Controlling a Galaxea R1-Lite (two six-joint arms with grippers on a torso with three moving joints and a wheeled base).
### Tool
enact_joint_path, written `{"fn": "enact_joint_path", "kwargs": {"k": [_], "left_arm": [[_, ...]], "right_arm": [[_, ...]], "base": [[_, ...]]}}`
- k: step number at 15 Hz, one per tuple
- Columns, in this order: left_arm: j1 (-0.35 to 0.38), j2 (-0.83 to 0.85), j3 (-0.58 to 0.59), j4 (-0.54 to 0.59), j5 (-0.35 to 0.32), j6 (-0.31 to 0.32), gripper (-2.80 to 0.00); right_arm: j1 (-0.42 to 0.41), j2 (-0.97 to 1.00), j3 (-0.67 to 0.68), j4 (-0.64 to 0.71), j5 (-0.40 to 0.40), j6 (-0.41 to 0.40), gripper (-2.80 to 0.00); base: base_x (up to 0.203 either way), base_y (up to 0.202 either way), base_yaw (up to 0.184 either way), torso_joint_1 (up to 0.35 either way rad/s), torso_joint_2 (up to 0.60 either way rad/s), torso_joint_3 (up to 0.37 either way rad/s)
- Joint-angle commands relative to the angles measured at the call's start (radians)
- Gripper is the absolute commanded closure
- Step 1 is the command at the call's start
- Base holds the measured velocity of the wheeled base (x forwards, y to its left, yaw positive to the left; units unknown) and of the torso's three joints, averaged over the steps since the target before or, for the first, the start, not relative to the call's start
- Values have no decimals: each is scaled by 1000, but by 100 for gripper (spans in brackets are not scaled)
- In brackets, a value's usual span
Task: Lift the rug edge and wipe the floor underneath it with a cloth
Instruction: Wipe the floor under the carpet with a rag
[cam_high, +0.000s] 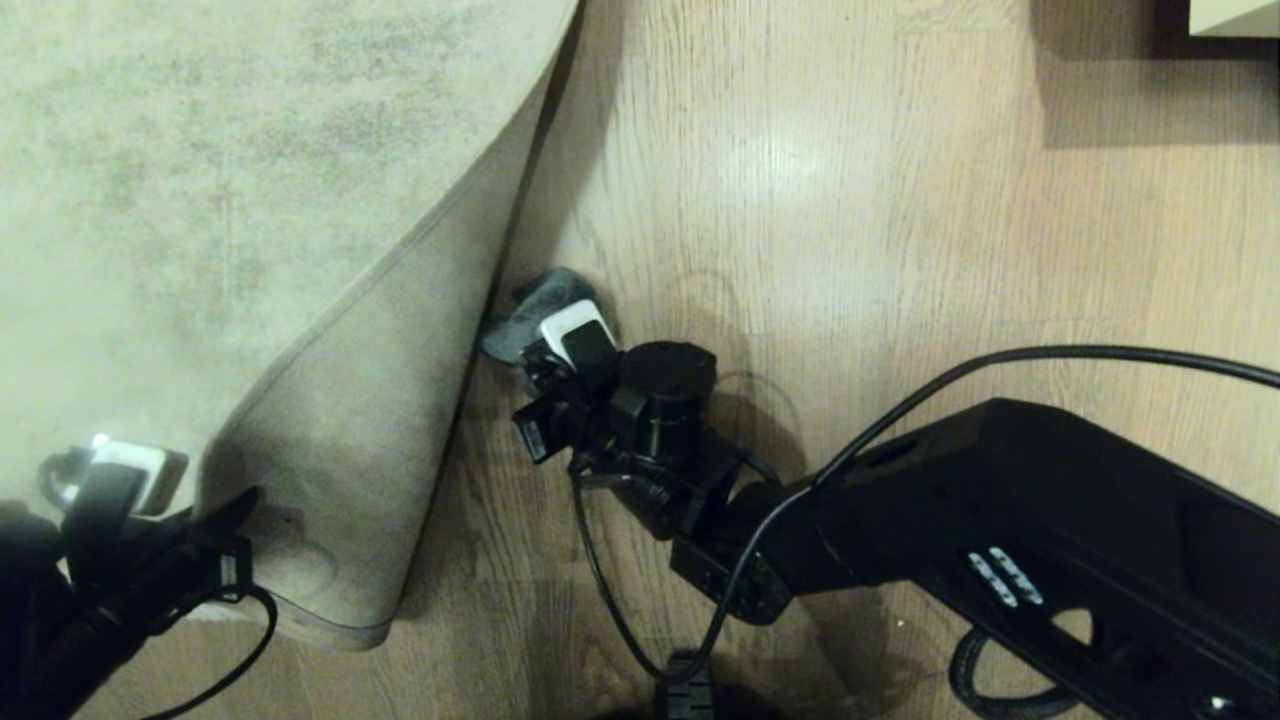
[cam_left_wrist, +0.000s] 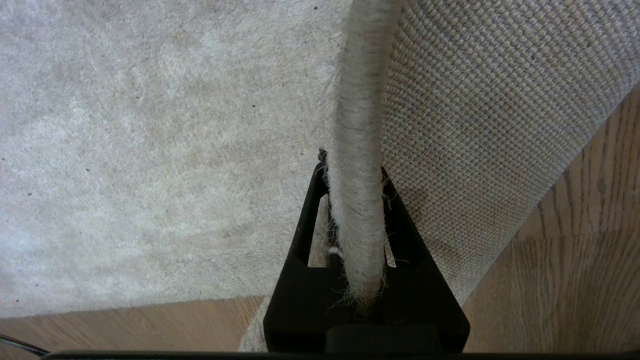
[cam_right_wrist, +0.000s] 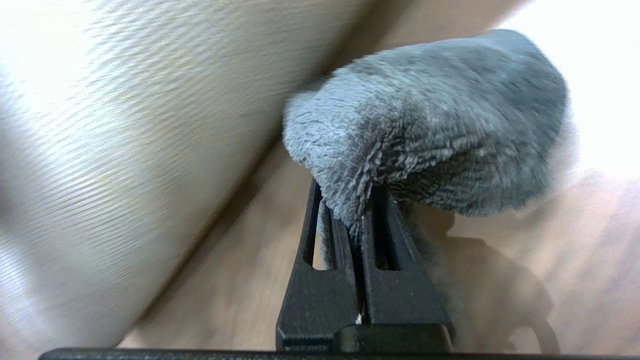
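The pale mottled rug fills the left of the head view. Its near corner is folded up and over, showing the plain tan backing. My left gripper at the lower left is shut on the rug's bound edge, holding it raised with the woven backing beside it. My right gripper is shut on the grey-teal fuzzy cloth. The cloth is held above the wood-grain floor right beside the lifted fold of the rug.
The right arm's black body and its cable cross the lower right. A dark shadow and the corner of a pale piece of furniture sit at the top right.
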Motion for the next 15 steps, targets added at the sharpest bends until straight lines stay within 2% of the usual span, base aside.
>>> {"fn": "enact_joint_path", "kwargs": {"k": [1,5,9,15], "left_arm": [[1,1,-1,-48,-1,2,0],[1,-1,1,-48,-1,2,0],[-19,-5,4,-48,12,2,0],[-35,-3,5,-48,34,2,0]], "right_arm": [[48,-12,74,-17,-1,-1,0],[119,8,232,-100,1,0,0],[138,20,347,-192,2,5,0],[162,76,369,-260,2,8,0]], "base": [[0,0,0,0,0,0],[0,0,0,0,0,0],[0,0,0,0,0,0],[0,0,0,0,0,0]]}}
